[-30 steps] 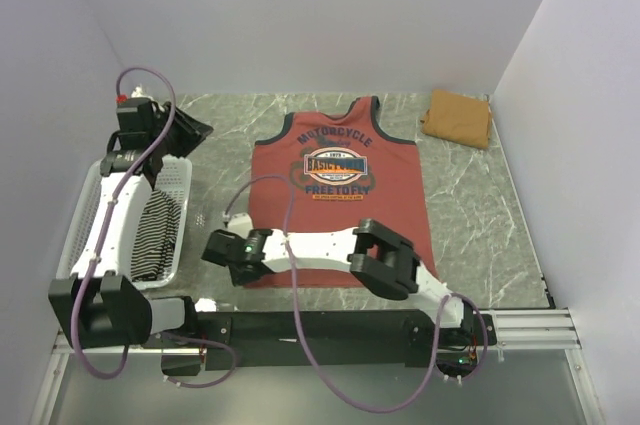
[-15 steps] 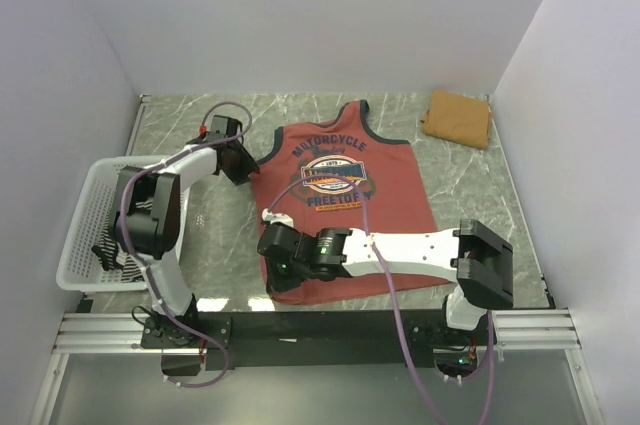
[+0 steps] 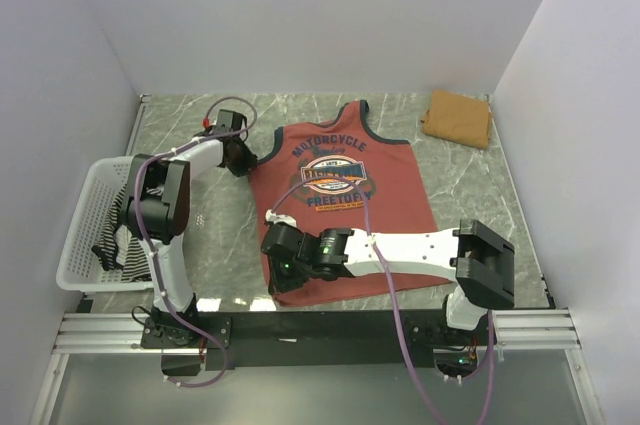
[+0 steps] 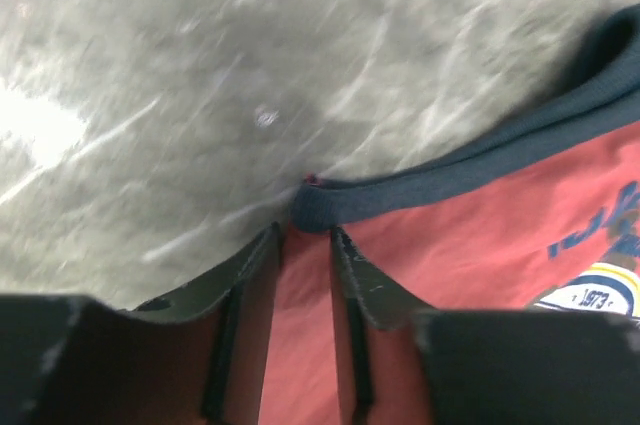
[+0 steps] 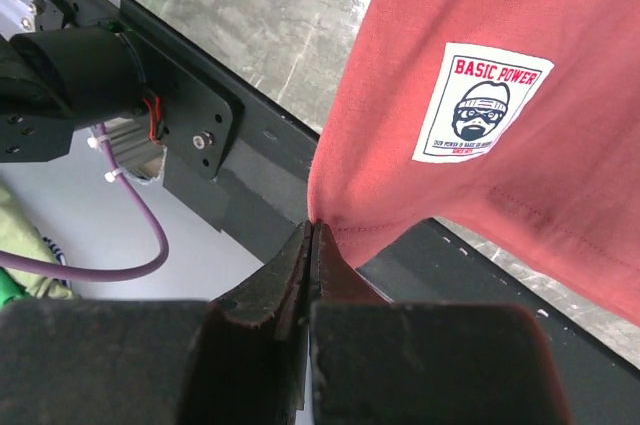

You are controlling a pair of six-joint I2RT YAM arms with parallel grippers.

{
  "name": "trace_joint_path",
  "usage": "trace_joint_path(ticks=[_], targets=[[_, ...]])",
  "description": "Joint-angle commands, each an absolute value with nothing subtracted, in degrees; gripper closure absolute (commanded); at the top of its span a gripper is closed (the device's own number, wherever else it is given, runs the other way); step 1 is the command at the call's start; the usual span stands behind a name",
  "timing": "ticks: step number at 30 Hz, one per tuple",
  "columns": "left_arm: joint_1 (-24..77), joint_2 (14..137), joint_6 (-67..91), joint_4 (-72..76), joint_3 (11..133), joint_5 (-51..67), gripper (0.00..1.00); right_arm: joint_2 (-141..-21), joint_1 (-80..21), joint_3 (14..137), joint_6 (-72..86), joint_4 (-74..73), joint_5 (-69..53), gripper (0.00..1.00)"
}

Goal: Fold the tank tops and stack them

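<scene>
The rust-red tank top (image 3: 345,210) with dark trim and a chest print lies flat, print up, in the middle of the table. My left gripper (image 3: 243,157) is at its left armhole corner. In the left wrist view the left gripper (image 4: 305,235) is open, its fingers straddling red cloth (image 4: 470,235) just below the dark trim (image 4: 450,170). My right gripper (image 3: 281,271) is shut on the near-left hem corner, and the right wrist view shows the right gripper (image 5: 313,225) pinching the hem (image 5: 480,145). A folded tan tank top (image 3: 457,117) sits at the back right. The striped tank top (image 3: 122,230) lies in the basket.
A white mesh basket (image 3: 78,245) stands at the left edge of the table. The black base rail (image 3: 330,325) runs along the near edge, just under the lifted hem. Purple cables loop off both arms.
The left arm has swung from over the basket to the red top's left armhole corner, and its jaws have narrowed. The right gripper has shifted right along the hem, still shut.
</scene>
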State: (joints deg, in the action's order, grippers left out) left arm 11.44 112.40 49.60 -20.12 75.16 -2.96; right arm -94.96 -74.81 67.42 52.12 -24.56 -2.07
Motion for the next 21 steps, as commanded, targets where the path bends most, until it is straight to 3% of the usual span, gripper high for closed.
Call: trace_joint_path(ticks=[1, 9, 13, 21], targets=[[11.78, 115.22, 47.11, -19.42, 77.26, -3.87, 0.68, -93.34, -74.53, 67.76, 52.91, -22.85, -2.64, 1.00], [11.25, 114.79, 46.85, -22.84, 82.26, -9.21, 0.99, -96.58, -75.06, 72.41, 52.82, -22.24, -6.58, 1.00], [8.80, 112.42, 47.55, -26.01, 85.07, -14.85, 0.99, -101.41, -76.37, 79.51, 52.74, -22.76, -8.96, 1.00], [5.19, 109.17, 46.76, -26.98, 84.99, -13.71, 0.99, -106.08, -78.14, 85.87, 53.70, -21.10, -14.24, 1.00]])
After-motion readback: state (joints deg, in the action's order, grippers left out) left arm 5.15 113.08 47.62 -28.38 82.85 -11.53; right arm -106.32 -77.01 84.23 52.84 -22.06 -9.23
